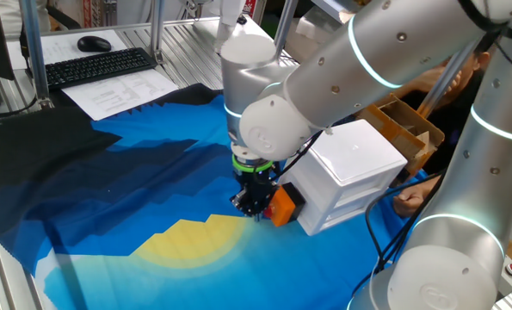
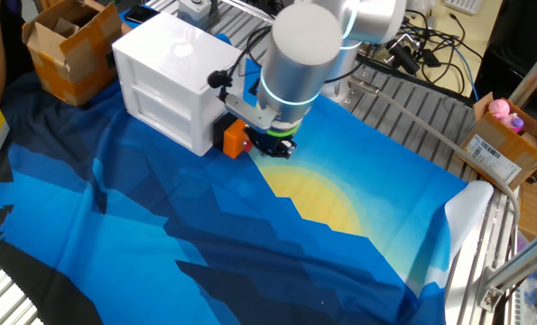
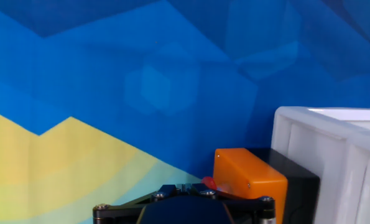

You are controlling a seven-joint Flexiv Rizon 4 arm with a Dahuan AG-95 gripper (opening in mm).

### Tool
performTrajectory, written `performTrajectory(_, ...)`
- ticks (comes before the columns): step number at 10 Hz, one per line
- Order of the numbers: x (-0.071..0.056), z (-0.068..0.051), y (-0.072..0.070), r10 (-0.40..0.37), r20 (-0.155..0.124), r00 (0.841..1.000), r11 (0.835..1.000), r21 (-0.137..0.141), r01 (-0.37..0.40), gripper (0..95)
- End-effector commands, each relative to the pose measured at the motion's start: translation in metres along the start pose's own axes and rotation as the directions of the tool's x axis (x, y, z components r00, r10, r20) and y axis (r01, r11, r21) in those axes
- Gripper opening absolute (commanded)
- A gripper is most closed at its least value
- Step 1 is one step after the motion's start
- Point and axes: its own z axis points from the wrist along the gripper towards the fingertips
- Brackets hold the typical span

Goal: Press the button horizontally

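The big silver arm (image 1: 342,77) bent down low over the table, and its black gripper (image 1: 252,200) pointed straight down, close above the cloth.

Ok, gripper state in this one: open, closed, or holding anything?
Gripper: cannot be told; fingertips aren't clearly visible. It sits beside the button, holding nothing visible.

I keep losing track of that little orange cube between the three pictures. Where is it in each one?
One fixed view: the orange cube sits low centre, just right of the gripper.
The other fixed view: upper centre, left of the gripper.
Hand view: bottom right.
Shared landmark: the white box it is fixed to.
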Motion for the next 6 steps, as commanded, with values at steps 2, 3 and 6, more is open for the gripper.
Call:
performTrajectory(2,0.004,-0.012,-0.005,-0.016,-0.004,1.0,0.999,0.048,0.016,0.0)
performTrajectory(3,0.005,-0.017,-0.009,-0.019,-0.004,1.0,0.999,0.049,0.019,0.0)
performTrajectory(6,0.007,-0.023,-0.018,-0.026,-0.001,1.0,0.996,0.082,0.027,0.0)
